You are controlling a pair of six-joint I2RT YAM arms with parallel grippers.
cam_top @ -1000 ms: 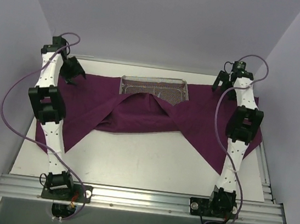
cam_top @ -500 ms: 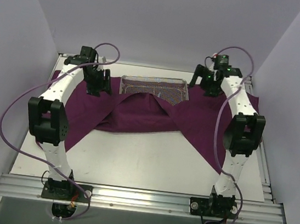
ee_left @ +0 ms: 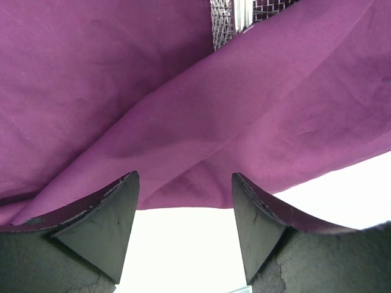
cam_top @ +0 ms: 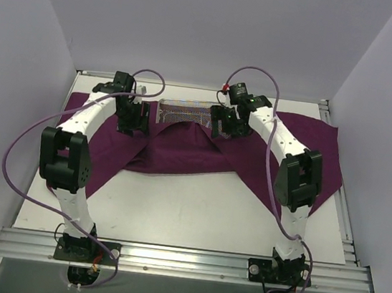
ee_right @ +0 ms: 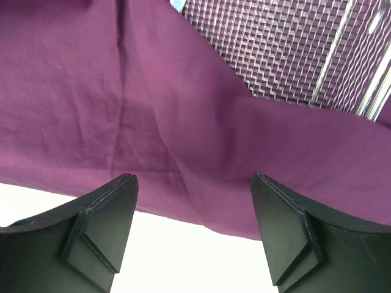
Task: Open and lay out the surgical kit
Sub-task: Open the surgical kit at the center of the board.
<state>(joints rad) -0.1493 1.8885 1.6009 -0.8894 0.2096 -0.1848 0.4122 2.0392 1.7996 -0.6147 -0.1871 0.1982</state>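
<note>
Both w/ jaws wide apart, nothing held: left claw point(cam_top: 133, 118) & right claw point(cam_top: 226, 125) hovered over purple cloth wrap point(cam_top: 180, 155); wire-mesh tray point(cam_top: 179, 107) sat btwn the claws, near side draped by wrap.

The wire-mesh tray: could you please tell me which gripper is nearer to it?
Right. The right gripper hangs over the right end of the wire-mesh tray; the left gripper hangs just off its left end, above the purple cloth.
</note>
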